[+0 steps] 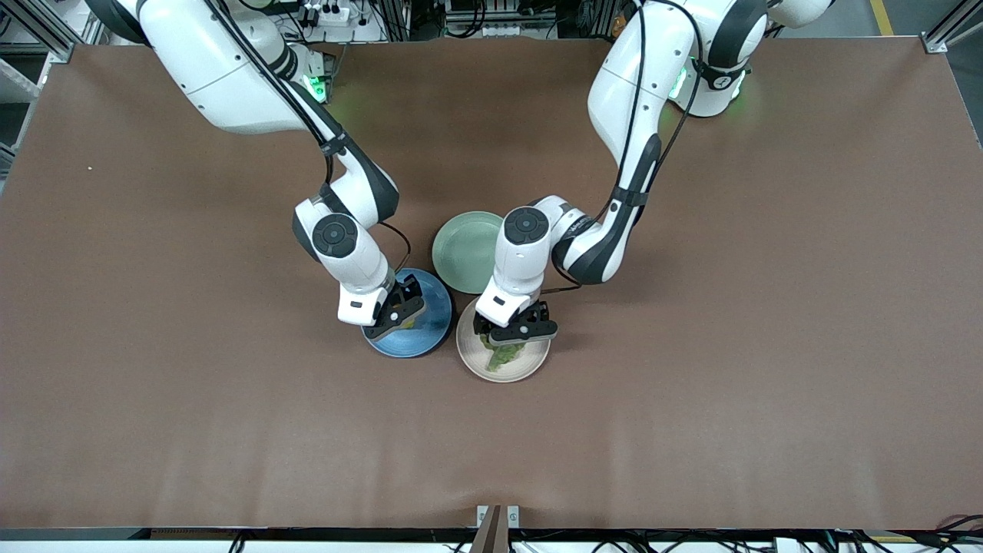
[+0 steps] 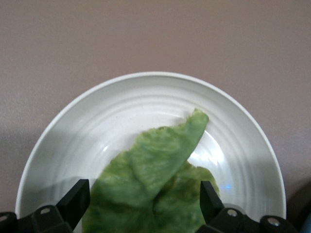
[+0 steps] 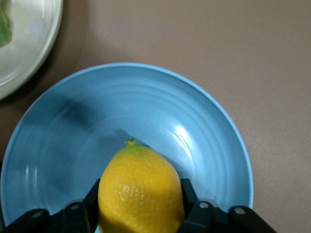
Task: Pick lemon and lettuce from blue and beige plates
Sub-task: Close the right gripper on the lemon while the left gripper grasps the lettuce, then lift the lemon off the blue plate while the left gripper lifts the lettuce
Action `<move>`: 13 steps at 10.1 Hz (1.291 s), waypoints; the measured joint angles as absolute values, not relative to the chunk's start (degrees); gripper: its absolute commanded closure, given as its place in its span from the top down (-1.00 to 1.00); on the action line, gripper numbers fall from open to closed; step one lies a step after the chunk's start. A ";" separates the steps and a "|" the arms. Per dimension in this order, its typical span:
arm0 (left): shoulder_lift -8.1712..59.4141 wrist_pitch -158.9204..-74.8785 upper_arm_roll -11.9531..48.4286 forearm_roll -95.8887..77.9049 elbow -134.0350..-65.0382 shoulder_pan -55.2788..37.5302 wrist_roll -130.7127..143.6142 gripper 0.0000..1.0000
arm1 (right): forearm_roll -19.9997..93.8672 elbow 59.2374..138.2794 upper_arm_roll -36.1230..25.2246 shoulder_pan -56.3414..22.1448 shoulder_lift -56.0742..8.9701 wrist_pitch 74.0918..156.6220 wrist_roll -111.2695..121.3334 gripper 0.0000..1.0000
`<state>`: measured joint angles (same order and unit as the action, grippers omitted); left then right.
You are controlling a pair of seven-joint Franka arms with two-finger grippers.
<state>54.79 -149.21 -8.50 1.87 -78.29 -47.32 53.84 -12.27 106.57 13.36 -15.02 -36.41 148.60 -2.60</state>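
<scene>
Beige plate [image 1: 537, 361] with lettuce [image 1: 503, 357] between the left gripper's [image 1: 513, 332] spread fingers, right gripper [image 1: 399, 315] clamped on lemon [image 3: 141, 191].

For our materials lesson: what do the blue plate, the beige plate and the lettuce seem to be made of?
Blue plate: likely glazed ceramic or hard plastic; smooth, ringed, with a soft highlight.
Beige plate: same look, pale cream, concentric ridges and small glints.
Lettuce: crinkled leaf, possibly a soft plastic imitation; real or fake cannot be told.
</scene>
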 measured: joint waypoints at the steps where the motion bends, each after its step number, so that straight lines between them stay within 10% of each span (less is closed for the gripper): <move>1: 55.08 -149.68 -8.51 1.93 -78.28 -47.34 53.84 1.00 | -12.26 106.06 13.21 -15.01 -36.30 148.58 -2.73 -0.60; 3: 55.51 -150.61 -8.52 1.96 -78.24 -47.37 53.84 1.00 | -11.50 104.83 12.92 -14.77 -34.95 144.82 -4.21 -0.61; 5: 55.53 -150.69 -8.52 1.97 -78.10 -47.40 54.18 -0.69 | -9.10 104.09 12.72 -13.91 -31.43 138.91 -4.80 -0.68; 6: 55.52 -150.73 -8.54 1.97 -77.81 -47.40 55.45 -1.00 | -8.14 104.06 12.67 -13.08 -29.26 135.92 -4.85 -0.68; 13: 55.11 -150.94 -8.74 1.97 -76.58 -47.29 57.29 -1.00 | -7.34 105.98 12.38 -3.61 -18.24 123.41 -3.27 -0.68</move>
<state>55.11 -150.94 -8.74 1.97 -76.58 -47.29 57.29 -7.34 105.98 12.38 -3.61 -18.24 123.41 -3.27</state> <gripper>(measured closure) 0.956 0.344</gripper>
